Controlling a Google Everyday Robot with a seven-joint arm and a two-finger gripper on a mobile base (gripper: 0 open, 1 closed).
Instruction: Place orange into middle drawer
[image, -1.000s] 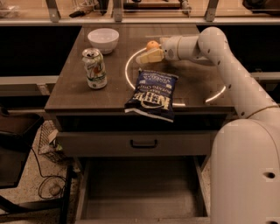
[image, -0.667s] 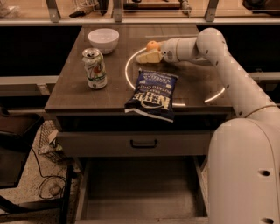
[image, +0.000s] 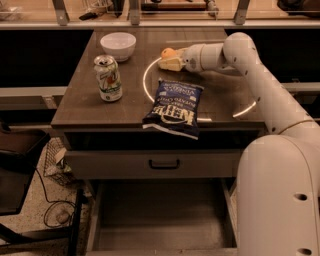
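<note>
The orange sits on the dark wooden tabletop at the back centre, right of the white bowl. My gripper reaches in from the right, low over the table, and is right at the orange, whose front is partly hidden by it. The middle drawer is pulled open below the table, a wide grey tray with a bare floor. Above it is the shut upper drawer with a black bar handle.
A white bowl stands at the back left and a soda can in front of it. A blue chip bag lies at the front edge, overhanging it. My white arm spans the right side. A wire basket and cables lie on the floor to the left.
The gripper has edged slightly left at the orange. The orange has also shifted slightly left. Everything else stays in place.
</note>
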